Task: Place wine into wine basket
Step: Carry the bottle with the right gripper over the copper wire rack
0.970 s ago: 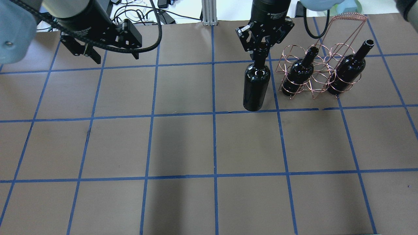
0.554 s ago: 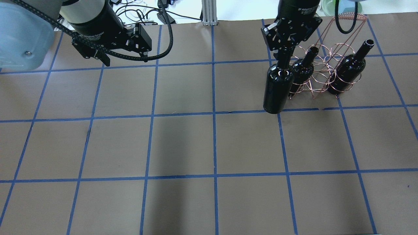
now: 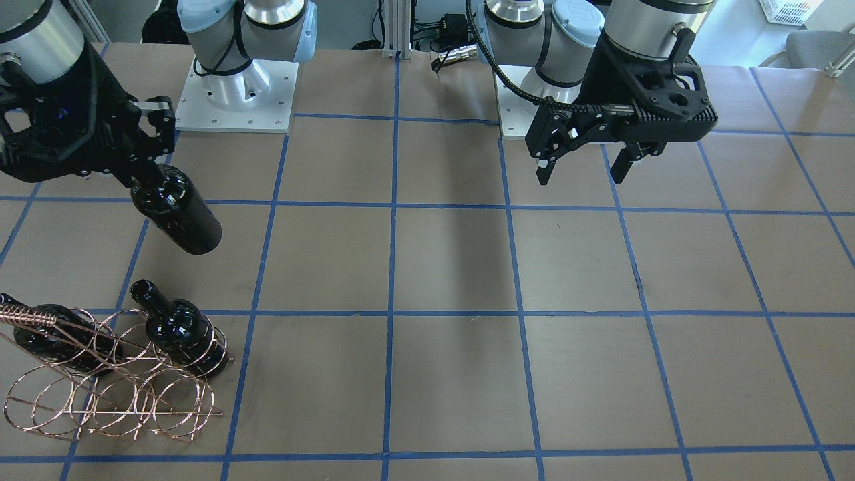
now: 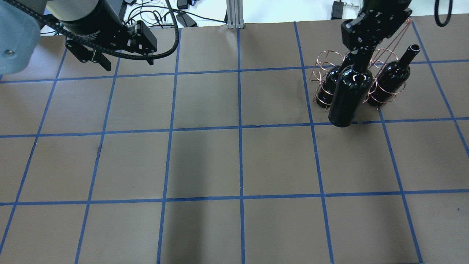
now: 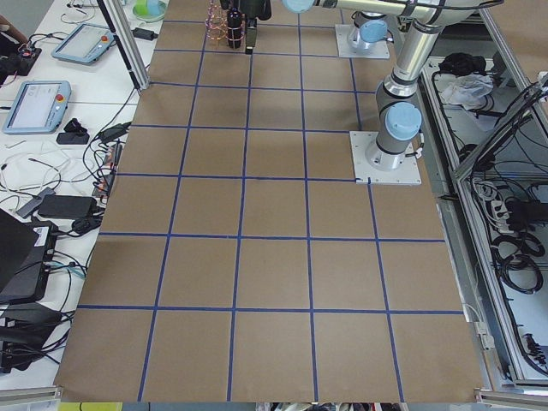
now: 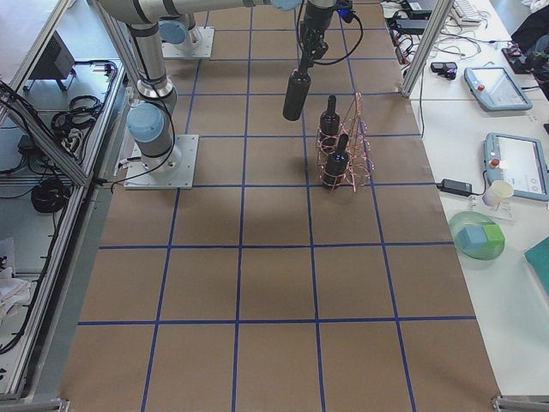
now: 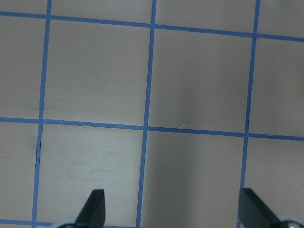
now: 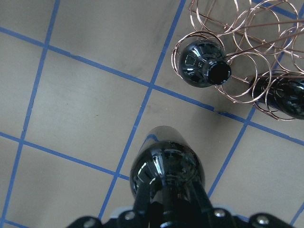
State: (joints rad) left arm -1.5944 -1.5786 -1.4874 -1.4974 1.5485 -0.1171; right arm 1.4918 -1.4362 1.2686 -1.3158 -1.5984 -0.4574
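R gripper (image 4: 362, 51): jaws clamped on wine (image 4: 350, 95) neck, mostly hidden; bottle covers wine basket (image 3: 113, 394) ctr overhead. L gripper (image 3: 581, 175): jaws apart.

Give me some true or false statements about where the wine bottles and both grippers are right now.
1. The right gripper is shut on the neck of the held bottle. True.
2. The held bottle stands inside the wine basket. False: it hangs in the air beside the basket, outside its hoops.
3. Two other bottles sit in the basket. True.
4. The left gripper holds a bottle. False: it is open and empty.
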